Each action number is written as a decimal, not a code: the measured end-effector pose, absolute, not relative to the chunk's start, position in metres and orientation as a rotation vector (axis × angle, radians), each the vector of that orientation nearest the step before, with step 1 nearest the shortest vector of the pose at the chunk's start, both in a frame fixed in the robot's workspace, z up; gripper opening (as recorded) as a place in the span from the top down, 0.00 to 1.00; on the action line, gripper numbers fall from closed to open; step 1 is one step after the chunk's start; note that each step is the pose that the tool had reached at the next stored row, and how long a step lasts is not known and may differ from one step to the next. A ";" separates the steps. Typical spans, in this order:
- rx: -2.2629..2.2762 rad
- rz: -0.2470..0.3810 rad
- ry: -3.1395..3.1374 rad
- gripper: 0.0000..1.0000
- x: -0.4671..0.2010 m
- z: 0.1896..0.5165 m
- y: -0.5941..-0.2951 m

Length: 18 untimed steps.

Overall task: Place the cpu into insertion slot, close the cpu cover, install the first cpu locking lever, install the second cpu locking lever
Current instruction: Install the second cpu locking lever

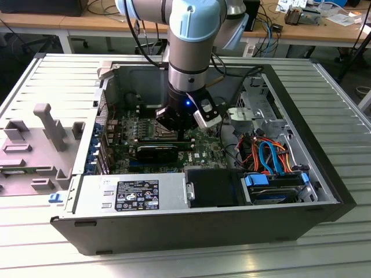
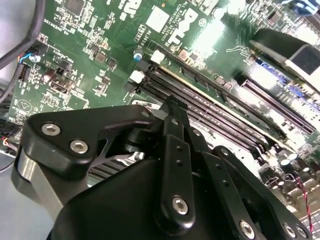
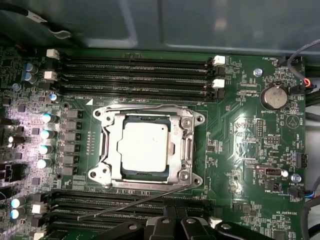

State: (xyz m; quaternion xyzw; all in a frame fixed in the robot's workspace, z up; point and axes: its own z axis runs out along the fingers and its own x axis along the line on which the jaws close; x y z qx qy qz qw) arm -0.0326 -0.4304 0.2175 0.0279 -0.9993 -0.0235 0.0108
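Note:
In the first wrist view the silver-topped cpu [image 3: 145, 147] lies flat in the insertion slot [image 3: 198, 119] on the green board. The cpu cover [image 3: 187, 145] is folded down around it, its window framing the chip. A thin wire locking lever [image 3: 131, 202] slants loose from the socket's corner across the nearby memory slots. My gripper [image 3: 176, 223] sits just beyond that lever, fingers together and holding nothing. The second wrist view has the black gripper [image 2: 172, 106] above long memory slots. In the exterior view the gripper [image 1: 179, 131] hangs low inside the case over the socket area.
The open computer case [image 1: 324, 174] lies on a slatted metal table. A power supply [image 1: 133, 194] and a blue-tabbed drive [image 1: 272, 188] line its near side, with orange and blue cables [image 1: 269, 153] to the exterior view's right. Memory slots [image 3: 135, 70] flank the socket. A grey fixture [image 1: 40, 145] stands outside the case.

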 end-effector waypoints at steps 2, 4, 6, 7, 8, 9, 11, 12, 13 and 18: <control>0.087 -0.073 -3.118 0.89 -0.033 0.216 -0.430; 0.087 -0.073 -3.118 0.89 -0.036 0.213 -0.430; 0.087 -0.073 -3.118 0.89 -0.041 0.211 -0.430; 0.087 -0.073 -3.118 0.89 -0.041 0.211 -0.430; 0.087 -0.073 -3.118 0.89 -0.041 0.210 -0.431; 0.087 -0.074 -3.118 0.89 -0.041 0.210 -0.431; 0.087 -0.073 -3.118 0.89 -0.033 0.210 -0.432; 0.087 -0.073 -3.118 0.89 -0.032 0.210 -0.432; 0.087 -0.073 -3.118 0.89 -0.032 0.210 -0.432; 0.087 -0.073 -3.118 0.89 -0.032 0.216 -0.431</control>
